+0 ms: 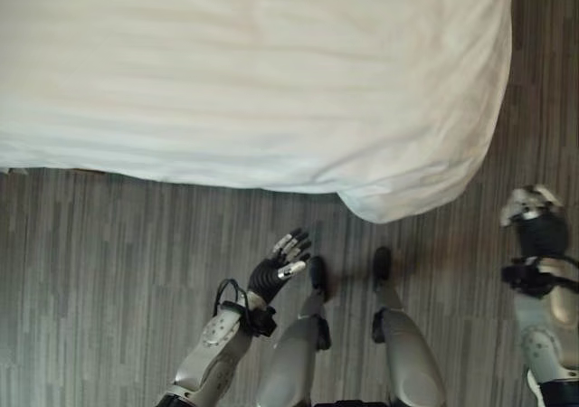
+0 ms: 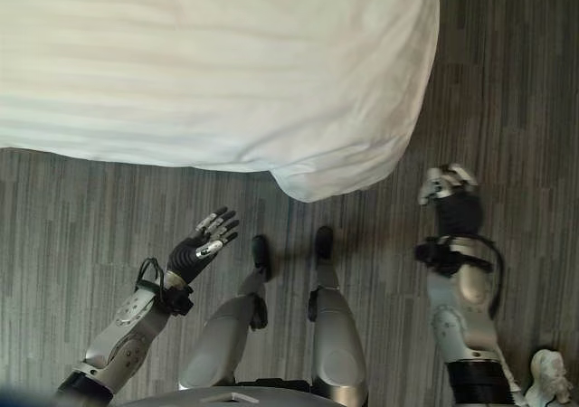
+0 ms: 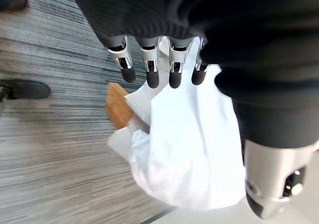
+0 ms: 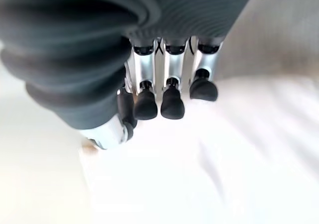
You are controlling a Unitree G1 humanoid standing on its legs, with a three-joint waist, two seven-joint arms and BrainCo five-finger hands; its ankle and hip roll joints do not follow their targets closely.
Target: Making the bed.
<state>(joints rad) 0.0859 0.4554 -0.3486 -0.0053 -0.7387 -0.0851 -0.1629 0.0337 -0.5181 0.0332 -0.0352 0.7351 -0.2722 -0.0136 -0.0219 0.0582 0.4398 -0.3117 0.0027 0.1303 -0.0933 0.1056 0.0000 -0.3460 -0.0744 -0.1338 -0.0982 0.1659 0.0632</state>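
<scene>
A: How do the hands stand?
B: Left hand loosely open, right hand nearly closed; both hold nothing.
A: And the duvet?
B: Its drooping corner lies at two o'clock from the left, ten o'clock from the right, about equally near.

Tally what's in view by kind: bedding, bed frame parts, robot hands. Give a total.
White duvet: 1
Wooden bed corner: 1
Robot hands: 2, left hand and right hand, both over the floor, holding nothing
Total: 4
</scene>
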